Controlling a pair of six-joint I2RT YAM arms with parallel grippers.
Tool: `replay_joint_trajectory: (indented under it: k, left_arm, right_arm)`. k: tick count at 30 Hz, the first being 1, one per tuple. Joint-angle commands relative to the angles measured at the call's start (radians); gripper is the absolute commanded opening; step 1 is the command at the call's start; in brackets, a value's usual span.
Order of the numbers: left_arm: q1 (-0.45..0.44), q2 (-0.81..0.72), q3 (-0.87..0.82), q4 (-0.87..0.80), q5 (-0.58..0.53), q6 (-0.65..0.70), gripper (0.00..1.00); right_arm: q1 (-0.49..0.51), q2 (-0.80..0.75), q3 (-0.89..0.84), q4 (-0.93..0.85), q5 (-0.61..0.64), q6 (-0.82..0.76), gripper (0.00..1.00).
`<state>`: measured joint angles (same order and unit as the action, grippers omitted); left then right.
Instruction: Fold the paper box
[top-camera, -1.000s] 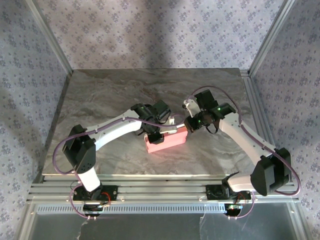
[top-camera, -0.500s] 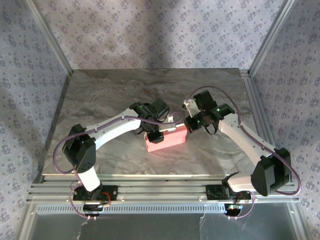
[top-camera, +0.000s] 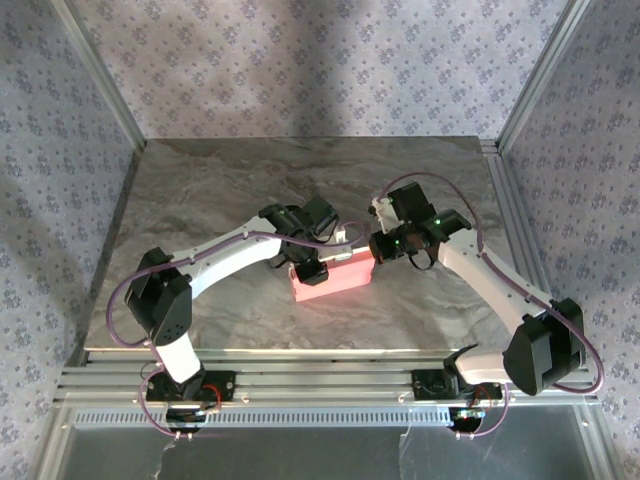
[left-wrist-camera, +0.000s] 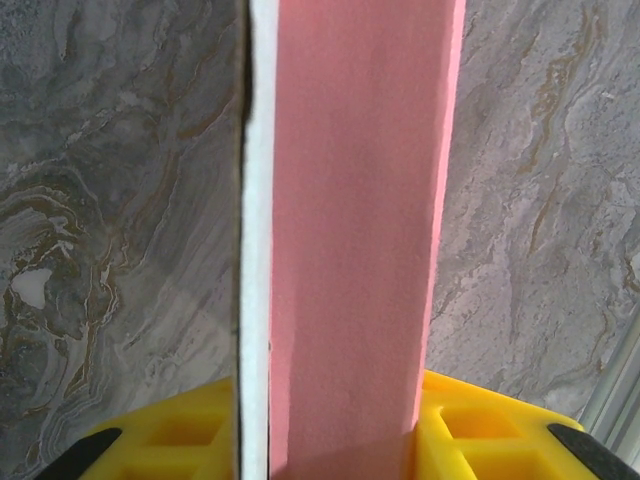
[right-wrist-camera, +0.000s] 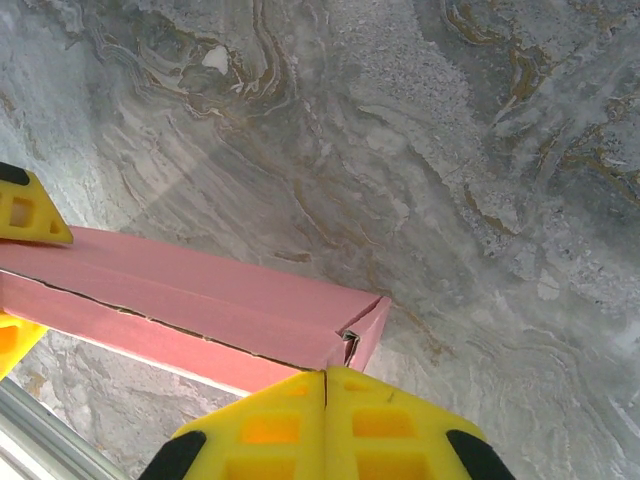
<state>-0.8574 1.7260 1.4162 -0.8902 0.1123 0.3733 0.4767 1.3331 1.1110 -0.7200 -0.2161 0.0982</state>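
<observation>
Marble table (top-camera: 200, 200): left gripper (top-camera: 309, 272) sits at the 9 o'clock end of the paper box (top-camera: 340, 278), jaws part open, yellow pads (left-wrist-camera: 160, 440) against both long sides, box clamped. Box lies near table centre, long axis 9 to 3, pink with a whitish edge. At its 3 o'clock end, right gripper (right-wrist-camera: 325, 382) is almost closed, most likely pinching thin cardboard, tips right by the open end corner.

arms (top-camera: 215, 255): white links, black joints | cables (top-camera: 109, 305): purple | right hand (right-wrist-camera: 325, 390): yellow fingers
</observation>
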Motion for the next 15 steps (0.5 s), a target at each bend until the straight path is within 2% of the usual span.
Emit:
replay_joint_trajectory:
  k: [1, 15]
  left_arm:
    - [0.009, 0.021, 0.03, 0.007, -0.013, -0.017, 0.34]
    - [0.009, 0.024, 0.03, 0.013, -0.041, -0.031, 0.35]
  right_arm:
    - [0.008, -0.026, -0.014, -0.013, -0.001, 0.042, 0.0]
    - [0.011, -0.06, -0.104, 0.113, -0.002, 0.13, 0.0]
